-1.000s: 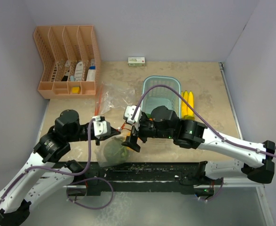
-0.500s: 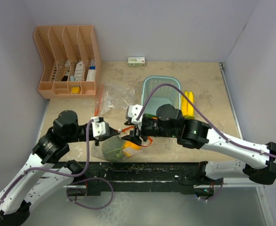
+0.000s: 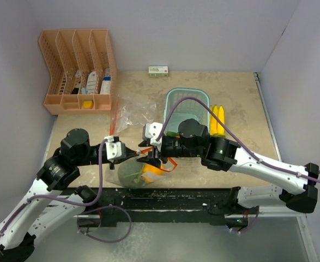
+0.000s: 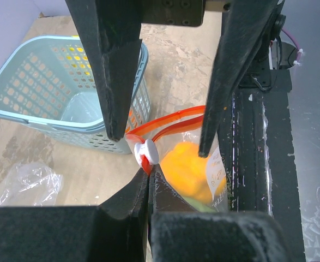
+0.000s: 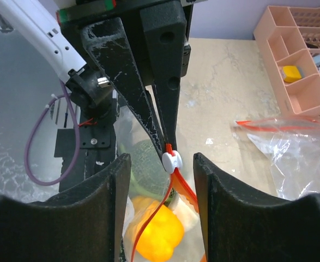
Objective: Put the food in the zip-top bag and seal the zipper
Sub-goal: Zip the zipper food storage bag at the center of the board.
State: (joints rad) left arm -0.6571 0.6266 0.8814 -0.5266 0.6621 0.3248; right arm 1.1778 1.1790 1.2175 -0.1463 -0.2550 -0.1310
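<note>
Left pincer [image 4: 149, 174] grips one zip-top bag [image 3: 128, 176] holding one orange fruit [image 4: 192, 173]; right pincer [image 5: 161, 159], released, straddles its one slider [image 5: 171, 160].

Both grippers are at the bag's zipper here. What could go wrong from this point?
1. The right gripper straddles the white slider with jaws apart; closing, it may catch the red track instead.
2. The bananas lie beside the light blue basket; sealing now would leave them out.

Two bags [image 3: 128, 176], one basket [image 3: 192, 115]
</note>
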